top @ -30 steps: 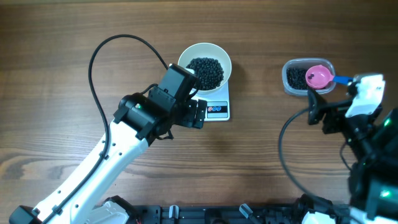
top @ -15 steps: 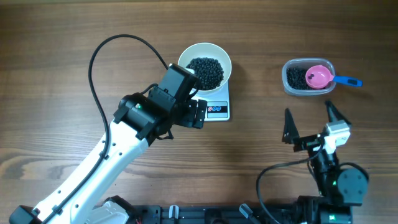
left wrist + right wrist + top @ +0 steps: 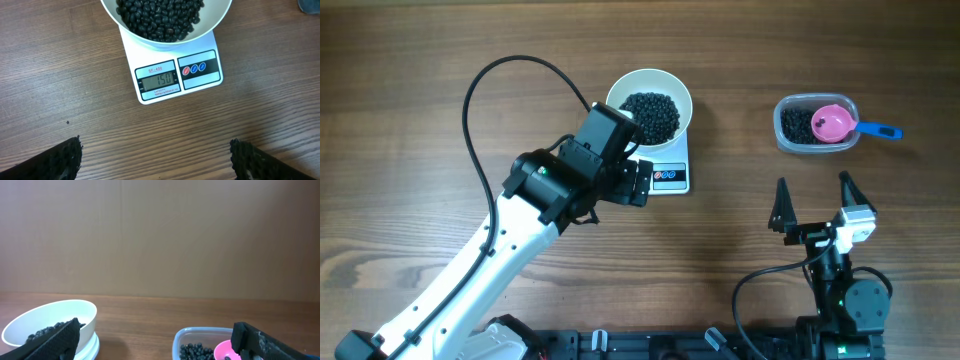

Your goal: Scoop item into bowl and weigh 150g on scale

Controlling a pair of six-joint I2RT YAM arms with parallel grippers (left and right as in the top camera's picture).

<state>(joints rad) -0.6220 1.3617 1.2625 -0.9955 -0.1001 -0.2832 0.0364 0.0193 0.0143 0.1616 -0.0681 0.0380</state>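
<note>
Left wrist view puts the scale (image 3: 200,70) just ahead of my left claw (image 3: 156,162), whose fingers are spread wide with nothing between them. The display (image 3: 158,80) reads 150, so I judge the weighing done, and the danger now is undoing it. The bowl (image 3: 613,100) sits on the scale's far part, beyond the display as seen from that claw, heaped with the item (image 3: 160,17). If I push the left claw forward or dip it, a fingertip could press the scale's edge or shove the bowl. That would shift the reading or spill beans over the rim. My left arm's black cable (image 3: 480,80) arcs close to the bowl, so a careless swing could drag it against the rim. My right claw (image 3: 815,205) is also spread and empty. The tub (image 3: 790,135) lies ahead of it and well apart, with the pink scoop (image 3: 833,123) resting inside on the leftover beans. Fetching another scoop from there would overshoot the target, and a clumsy reach could knock the tub along the bench (image 3: 420,60).
</note>
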